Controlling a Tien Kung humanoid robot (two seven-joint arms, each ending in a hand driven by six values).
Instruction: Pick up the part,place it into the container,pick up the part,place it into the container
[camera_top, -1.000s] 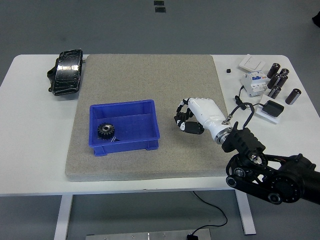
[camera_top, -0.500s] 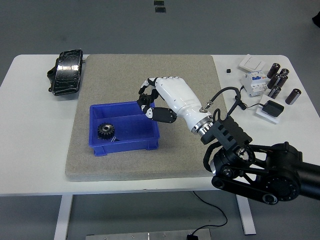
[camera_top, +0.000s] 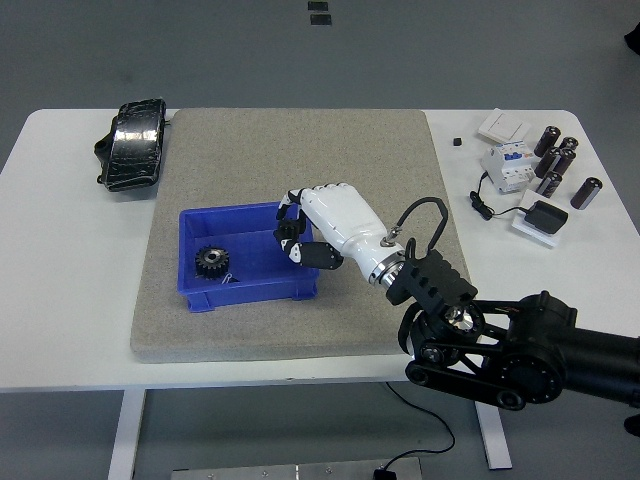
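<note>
Since a second ago, we find the white right hand (camera_top: 300, 225) moved from the grey mat (camera_top: 370, 150) to over the blue plastic bin (camera_top: 300, 283), fingers curled on a small dark part; one black gear (camera_top: 211, 262) lies inside.

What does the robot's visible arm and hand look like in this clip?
Only the right arm shows. The right hand has a glossy white shell with black finger segments and joints, and a silver wrist ring. The forearm is bulky black with round joint housings. A black cable loops from the wrist.
</note>
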